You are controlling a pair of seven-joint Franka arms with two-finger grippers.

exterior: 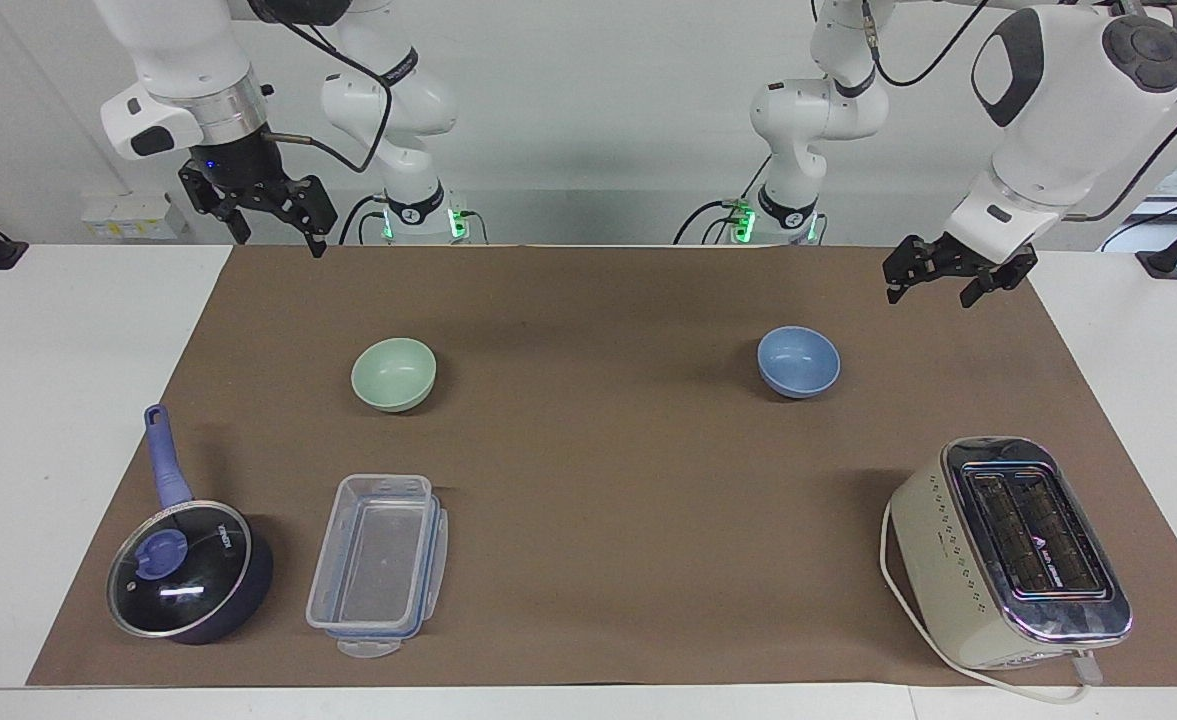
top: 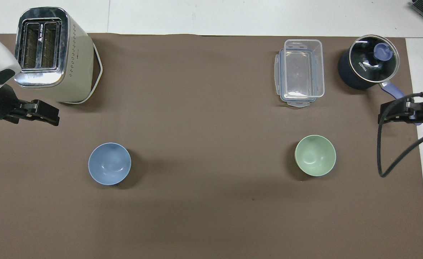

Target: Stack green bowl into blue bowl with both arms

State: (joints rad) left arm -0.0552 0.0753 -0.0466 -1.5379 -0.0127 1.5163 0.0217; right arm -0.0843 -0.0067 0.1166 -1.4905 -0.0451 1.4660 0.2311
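Note:
The green bowl [exterior: 394,373] [top: 315,155] stands upright and empty on the brown mat, toward the right arm's end of the table. Toward the left arm's end stands the blue bowl [exterior: 799,361] [top: 109,163], also upright and empty, well apart from the green one. My right gripper [exterior: 278,238] [top: 394,115] hangs open and holds nothing, high over the mat's edge at its own end. My left gripper [exterior: 933,293] [top: 49,116] is open and holds nothing, raised over the mat between the blue bowl and the toaster.
A cream toaster [exterior: 1008,550] [top: 49,50] with its cord stands farther from the robots than the blue bowl. A clear plastic container [exterior: 380,565] [top: 301,72] and a dark blue lidded saucepan [exterior: 183,570] [top: 369,61] lie farther out than the green bowl.

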